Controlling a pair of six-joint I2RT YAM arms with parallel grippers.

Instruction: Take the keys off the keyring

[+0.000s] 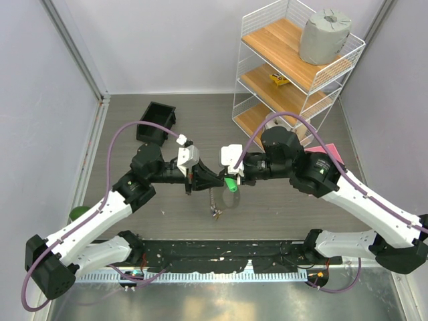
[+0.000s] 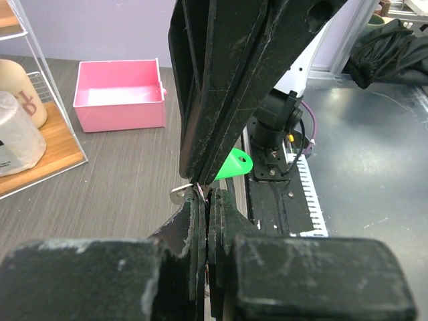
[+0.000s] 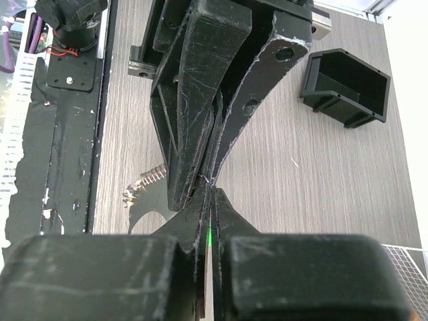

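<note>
Both grippers meet tip to tip above the middle of the table. My left gripper (image 1: 200, 178) is shut on the keyring (image 1: 223, 200), whose thin wire loop hangs below the tips. A fine chain (image 1: 215, 211) dangles from the loop in the air and also shows in the right wrist view (image 3: 144, 182). My right gripper (image 1: 226, 179) is shut on the green key (image 1: 230, 186). Its green head sticks out past the fingers in the left wrist view (image 2: 234, 165) and shows as a green sliver between the jaws in the right wrist view (image 3: 209, 234). I cannot make out the blue or yellow keys.
A black bin (image 1: 157, 122) stands at the back left. A white wire shelf (image 1: 294, 73) with a grey roll (image 1: 324, 35) stands at the back right. A pink bin (image 2: 120, 93) sits beside it. A green round object (image 1: 77, 214) lies at the left edge.
</note>
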